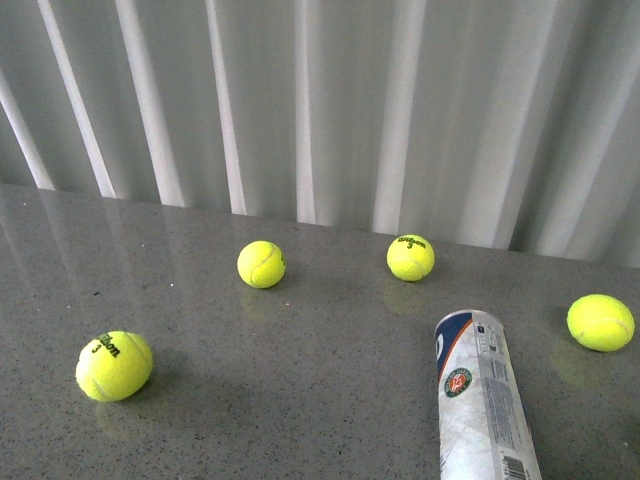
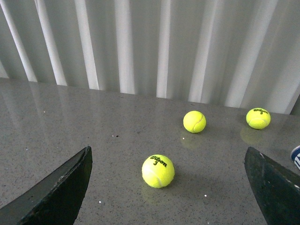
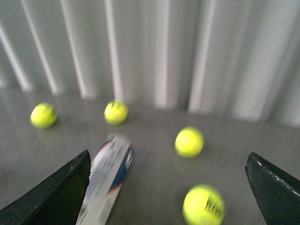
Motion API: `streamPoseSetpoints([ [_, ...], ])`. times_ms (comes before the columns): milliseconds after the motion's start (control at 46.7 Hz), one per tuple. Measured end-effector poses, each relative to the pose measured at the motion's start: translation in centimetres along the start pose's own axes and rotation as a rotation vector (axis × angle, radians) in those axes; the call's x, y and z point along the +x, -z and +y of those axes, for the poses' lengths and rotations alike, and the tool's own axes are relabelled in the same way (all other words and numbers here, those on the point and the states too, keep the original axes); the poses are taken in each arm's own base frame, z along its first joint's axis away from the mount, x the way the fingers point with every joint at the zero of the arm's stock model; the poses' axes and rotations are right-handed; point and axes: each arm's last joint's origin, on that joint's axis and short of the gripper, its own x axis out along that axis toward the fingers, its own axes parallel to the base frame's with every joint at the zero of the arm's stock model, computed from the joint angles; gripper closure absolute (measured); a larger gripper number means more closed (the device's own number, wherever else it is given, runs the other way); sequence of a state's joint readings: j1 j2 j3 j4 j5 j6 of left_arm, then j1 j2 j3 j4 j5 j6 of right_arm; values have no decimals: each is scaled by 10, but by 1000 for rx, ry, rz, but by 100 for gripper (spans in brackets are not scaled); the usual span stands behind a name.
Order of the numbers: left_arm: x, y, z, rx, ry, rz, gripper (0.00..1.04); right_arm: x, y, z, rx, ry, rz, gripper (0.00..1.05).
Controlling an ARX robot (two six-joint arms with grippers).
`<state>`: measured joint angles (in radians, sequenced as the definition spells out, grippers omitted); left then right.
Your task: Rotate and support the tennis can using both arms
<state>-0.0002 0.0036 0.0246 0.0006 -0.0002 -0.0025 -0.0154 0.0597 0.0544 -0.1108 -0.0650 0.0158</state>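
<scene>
On the counter [image 1: 300,400], low at the right of the front view: one tennis can [image 1: 480,400], lying on its side, blue-edged end pointing away from the robot. Touches none of the tennis balls [image 1: 410,257]. Not yet gripped, not yet turned. Looks like the approach step, before any contact.

At the left gripper [image 2: 167,150]: fingers [image 2: 56,192] spread wide, nothing held, can only a sliver at the edge of that view. At the right gripper [image 3: 168,153]: likewise spread wide and empty, can lying just beside one finger in a blurred picture.

Next, probably: bring both grippers to the can, one closing on the body to turn it, the other bracing it. Calls for care against rolling, given a smooth round tube.

Count: one can; two grippers, neither showing in the front view; four tennis balls in the front view, all well apart. Also four in the right wrist view, the nearest possibly a fifth; cannot tell.
</scene>
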Motion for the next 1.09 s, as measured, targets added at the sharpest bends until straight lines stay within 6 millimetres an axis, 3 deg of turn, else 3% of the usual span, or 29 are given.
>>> streamPoseSetpoints([
  [64, 0, 0, 0, 0, 1, 0, 7, 6, -15, -2, 29, -37, 134, 7],
  [150, 0, 0, 0, 0, 0, 0, 7, 32, -69, -14, 45, 16, 74, 7],
  [257, 0, 0, 0, 0, 0, 0, 7, 68, -107, -28, 79, 66, 54, 7],
  [342, 0, 0, 0, 0, 0, 0, 7, 121, -121, -39, 139, 73, 198, 7],
  [492, 0, 0, 0, 0, 0, 0, 7, 192, -90, -36, 203, 36, 529, 7],
  [621, 0, 0, 0, 0, 0, 0, 7, 225, -55, -15, 222, -19, 725, 7],
  [813, 0, 0, 0, 0, 0, 0, 7, 246, 3, 34, 191, -74, 929, 7],
  [1092, 0, 0, 0, 0, 0, 0, 7, 253, 25, 54, 253, -115, 961, 7],
])
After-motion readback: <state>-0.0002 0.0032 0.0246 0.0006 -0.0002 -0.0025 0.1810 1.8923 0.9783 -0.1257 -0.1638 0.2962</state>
